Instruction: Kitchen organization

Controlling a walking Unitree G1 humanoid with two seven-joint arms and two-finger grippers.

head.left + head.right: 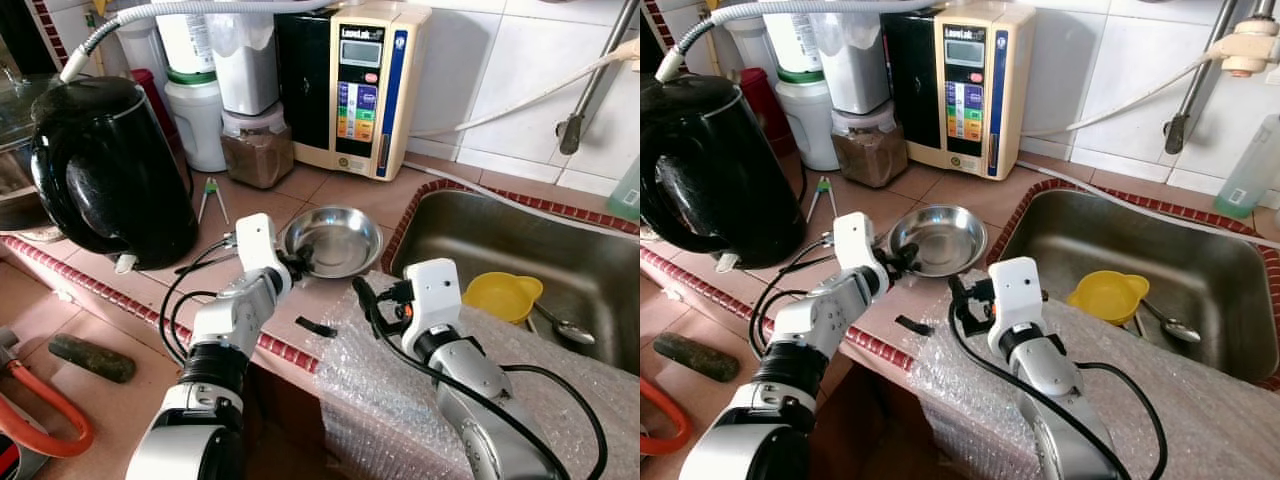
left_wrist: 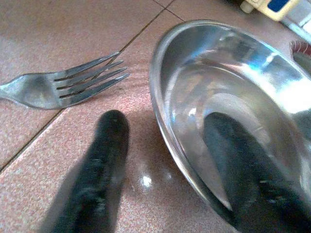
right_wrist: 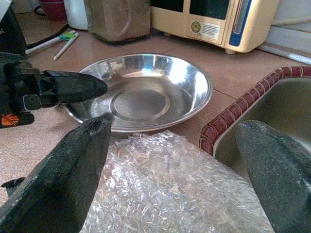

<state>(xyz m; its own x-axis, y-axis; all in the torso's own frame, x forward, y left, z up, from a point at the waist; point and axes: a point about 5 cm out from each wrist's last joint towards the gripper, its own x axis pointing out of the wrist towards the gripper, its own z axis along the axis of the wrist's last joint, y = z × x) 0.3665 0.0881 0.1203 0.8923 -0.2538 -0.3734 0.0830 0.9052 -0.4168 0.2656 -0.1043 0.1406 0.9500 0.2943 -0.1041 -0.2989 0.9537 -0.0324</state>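
A sheet of clear bubble wrap (image 1: 400, 390) lay crinkled over the counter's front edge, and above it the right gripper (image 1: 368, 300) hovered with its two black fingers spread wide and empty, aimed toward the shallow round stainless-steel bowl (image 1: 335, 240). Just beyond, the left gripper (image 1: 297, 262) had its fingers parted astride the bowl's near rim, one finger (image 2: 248, 174) inside the polished dish and the other (image 2: 97, 170) on the tiled counter outside it; the jaws had not closed on the metal. The step in hand appeared to be taking hold of the bowl by its rim, so the next move would call for pinching the thin, slick lip firmly enough that it would not slide free. A steel fork (image 2: 68, 85) lay on the speckled reddish tile beside the bowl. To the right, a yellow plastic bowl (image 1: 503, 295) and a metal spoon (image 1: 562, 327) rested in the dull steel sink (image 1: 470, 230). Farther back stood a glossy black electric kettle (image 1: 105, 165) and a cream-coloured boxy water ioniser (image 1: 365, 85) against the white wall tiles
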